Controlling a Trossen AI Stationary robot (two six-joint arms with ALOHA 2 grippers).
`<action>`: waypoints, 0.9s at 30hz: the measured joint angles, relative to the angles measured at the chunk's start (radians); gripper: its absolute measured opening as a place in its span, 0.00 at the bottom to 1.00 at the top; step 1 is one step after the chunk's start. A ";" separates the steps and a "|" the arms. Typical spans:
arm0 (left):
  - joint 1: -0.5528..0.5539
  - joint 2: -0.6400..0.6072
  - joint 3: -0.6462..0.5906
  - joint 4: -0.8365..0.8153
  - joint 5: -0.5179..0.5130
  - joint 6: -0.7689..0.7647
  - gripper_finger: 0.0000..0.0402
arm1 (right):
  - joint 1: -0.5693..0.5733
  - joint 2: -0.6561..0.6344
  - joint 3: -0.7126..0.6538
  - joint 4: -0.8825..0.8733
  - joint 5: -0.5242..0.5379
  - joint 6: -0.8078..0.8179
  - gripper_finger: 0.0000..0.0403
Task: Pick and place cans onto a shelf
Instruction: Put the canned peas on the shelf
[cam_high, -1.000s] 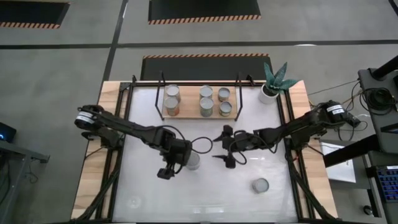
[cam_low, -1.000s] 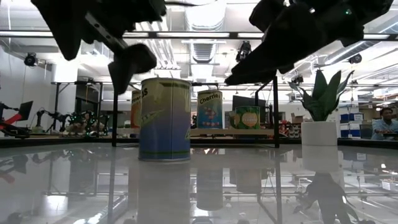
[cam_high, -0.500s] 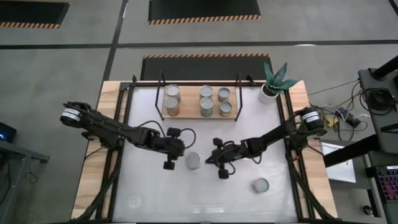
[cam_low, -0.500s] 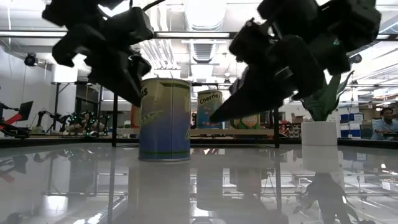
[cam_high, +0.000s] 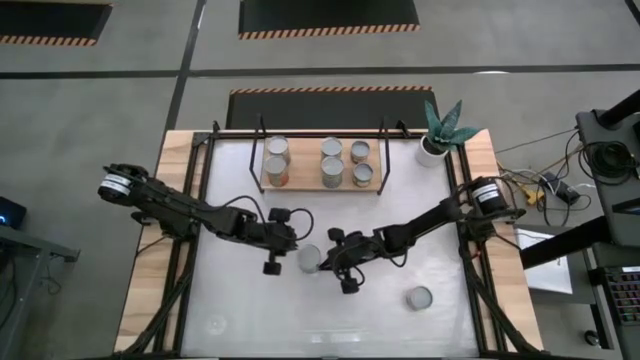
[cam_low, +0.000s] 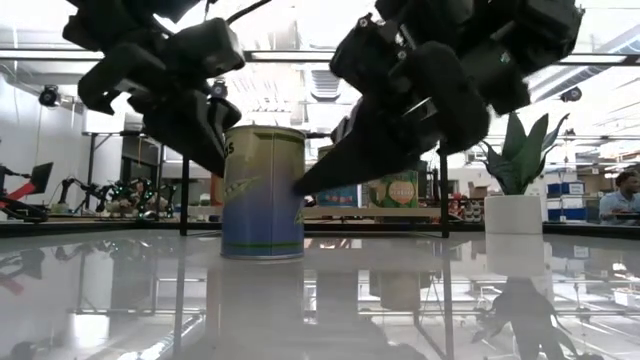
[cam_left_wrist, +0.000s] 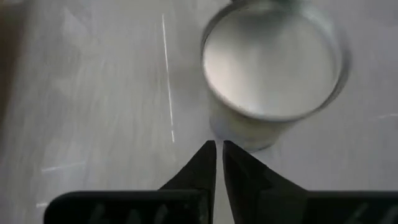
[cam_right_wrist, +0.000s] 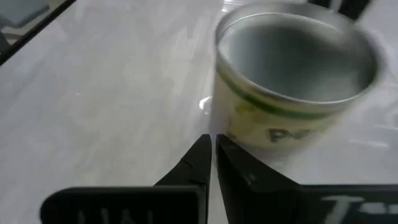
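Observation:
A can (cam_high: 310, 259) with a blue and pale green label (cam_low: 262, 190) stands upright on the white tabletop, near its middle. My left gripper (cam_high: 295, 251) is shut, tilted down, with its tip (cam_left_wrist: 219, 144) at the can's left side (cam_left_wrist: 249, 134). My right gripper (cam_high: 325, 262) is also shut, with its tip (cam_right_wrist: 211, 140) at the can's right side, about halfway up the wall (cam_right_wrist: 249, 134). The shelf (cam_high: 300, 185) stands at the far edge and carries several cans. Another can (cam_high: 419, 297) stands near the front right. My left gripper points its shut fingertips (cam_low: 222, 168) slanting down from the table's left at the can's left wall; I cannot tell whether they touch it. My right gripper brings its shut fingertips (cam_low: 298, 190) slanting down from the table's right to the can's right wall; I cannot tell whether they touch it.
A white pot with a green plant (cam_high: 437, 135) stands at the far right corner, beside the shelf. Black frame rods (cam_high: 462, 200) run along the table's left and right sides. Bare tabletop (cam_high: 250, 310) lies in front of the can.
Both grippers have shut. My left gripper, first open over the can, has moved toward the table's far side, sunk and tipped further downward. My right gripper has travelled toward the table's left and down, up to the can's right side. The can stays upright.

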 joint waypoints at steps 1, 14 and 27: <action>-0.003 0.000 0.002 0.005 0.005 -0.001 0.03 | 0.000 -0.009 -0.001 -0.014 0.014 0.000 0.03; -0.009 -0.001 0.002 0.015 0.102 -0.019 0.00 | -0.033 -0.042 -0.005 -0.111 0.260 -0.086 0.03; -0.009 -0.001 0.002 -0.031 0.076 -0.030 0.00 | -0.043 -0.096 -0.005 -0.186 -0.013 -0.045 0.03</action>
